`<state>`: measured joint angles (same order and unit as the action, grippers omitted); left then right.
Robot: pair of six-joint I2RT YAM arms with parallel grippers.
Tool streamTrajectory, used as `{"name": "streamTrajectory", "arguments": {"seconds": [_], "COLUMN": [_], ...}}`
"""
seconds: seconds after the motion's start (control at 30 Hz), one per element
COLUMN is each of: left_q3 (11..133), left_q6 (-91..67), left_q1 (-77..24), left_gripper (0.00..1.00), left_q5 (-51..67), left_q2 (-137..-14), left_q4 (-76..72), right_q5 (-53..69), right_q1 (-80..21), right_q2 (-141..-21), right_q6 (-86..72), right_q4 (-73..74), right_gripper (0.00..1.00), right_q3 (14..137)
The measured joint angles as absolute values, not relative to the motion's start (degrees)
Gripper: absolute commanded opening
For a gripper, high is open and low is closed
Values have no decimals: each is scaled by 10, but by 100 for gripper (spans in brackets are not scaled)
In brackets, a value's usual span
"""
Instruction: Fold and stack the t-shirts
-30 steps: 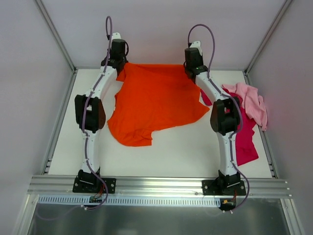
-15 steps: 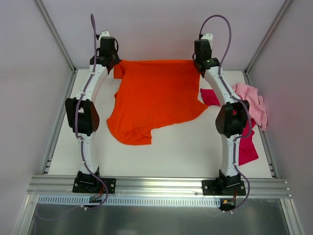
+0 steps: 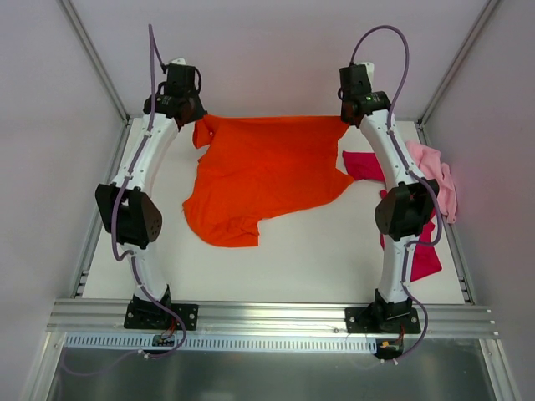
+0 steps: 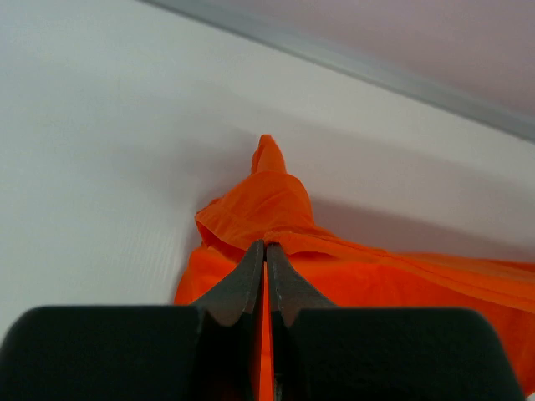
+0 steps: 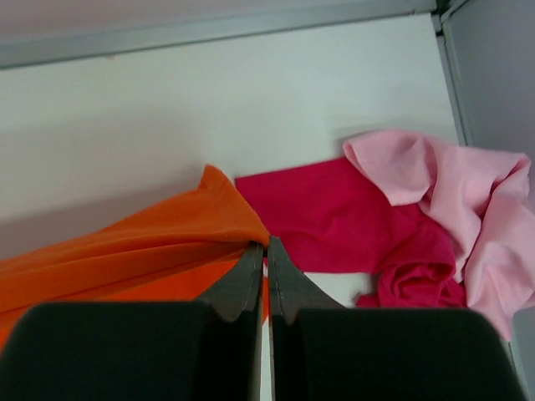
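Note:
The orange t-shirt point(image 3: 267, 171) is stretched between both grippers at the back of the table, its lower part draped on the white surface. My left gripper point(image 3: 194, 117) is shut on its far left corner, seen as bunched orange cloth point(image 4: 259, 213) at the fingertips. My right gripper point(image 3: 349, 119) is shut on its far right corner point(image 5: 213, 217). The magenta-red t-shirt point(image 3: 418, 242) lies crumpled at the right under my right arm, and also shows in the right wrist view point(image 5: 334, 217). The light pink t-shirt point(image 3: 435, 175) lies crumpled on it at the right edge point(image 5: 468, 192).
Metal frame rails point(image 3: 104, 209) border the white table point(image 3: 318, 259) on the left, right and back. Grey walls point(image 3: 267, 50) close in the cell. An aluminium beam point(image 3: 267, 313) runs along the near edge at the arm bases.
Both grippers have moved apart and up, pulling the orange shirt's top edge taut and wider. The shirt's lower part has stayed on the table.

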<state>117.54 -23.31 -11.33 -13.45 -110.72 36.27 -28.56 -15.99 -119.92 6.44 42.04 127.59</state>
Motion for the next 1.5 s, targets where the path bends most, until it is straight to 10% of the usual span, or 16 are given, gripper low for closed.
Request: {"name": "streamTrajectory", "arguments": {"seconds": [1.3,1.43,1.5], "left_q3": [786,786,786], "left_q6": [-271,-271,-270], "left_q1": [-166,-166,-166], "left_gripper": [0,13,30], "left_q5": [-120,-120,-119], "left_q2": [-1022,-1036,-1039], "left_q4": [394,394,393], "right_q5": [-244,-246,-242], "right_q1": [-223,-223,-223], "right_q2": [-1194,-1197,-1197], "right_q6": [-43,-42,-41], "right_q4": [655,659,657], "right_gripper": [1,54,62], "right_q3": [1212,1209,1204]}}
